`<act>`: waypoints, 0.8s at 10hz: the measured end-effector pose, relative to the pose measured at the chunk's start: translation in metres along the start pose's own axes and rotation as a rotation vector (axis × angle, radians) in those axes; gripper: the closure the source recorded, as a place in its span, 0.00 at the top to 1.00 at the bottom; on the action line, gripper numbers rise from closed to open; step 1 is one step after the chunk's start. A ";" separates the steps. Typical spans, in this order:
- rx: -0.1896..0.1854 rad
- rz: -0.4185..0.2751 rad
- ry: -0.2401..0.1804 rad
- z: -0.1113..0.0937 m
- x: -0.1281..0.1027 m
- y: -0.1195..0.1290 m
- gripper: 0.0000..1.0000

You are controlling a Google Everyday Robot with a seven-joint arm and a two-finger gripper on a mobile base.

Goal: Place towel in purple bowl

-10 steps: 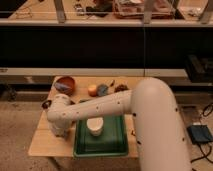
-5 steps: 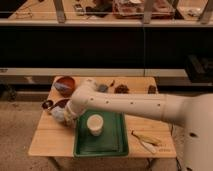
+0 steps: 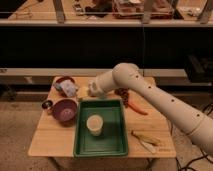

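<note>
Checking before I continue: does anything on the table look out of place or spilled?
Nothing spilled. The purple bowl sits empty by the green tray, while a bluish cloth hangs over the reddish-brown bowl behind it. The gripper, shut, hangs above the reddish-brown bowl.

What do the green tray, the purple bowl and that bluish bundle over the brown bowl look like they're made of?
Green tray: likely moulded plastic, with an even colour and a soft sheen. Purple bowl: plastic or glazed ceramic, smooth, hard to tell which. Bluish bundle: seems to be soft cloth, rumpled into folds. The gripper sits at the table's back edge, above the brown bowl.
</note>
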 end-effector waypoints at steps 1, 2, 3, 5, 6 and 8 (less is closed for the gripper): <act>0.043 -0.009 0.029 -0.011 0.011 -0.012 0.00; 0.066 -0.023 0.038 -0.013 0.017 -0.024 0.00; 0.078 -0.042 0.039 -0.008 0.021 -0.037 0.00; 0.079 -0.052 0.008 0.023 0.023 -0.059 0.00; 0.073 -0.049 -0.014 0.038 0.021 -0.062 0.00; 0.051 -0.029 -0.058 0.071 0.012 -0.057 0.00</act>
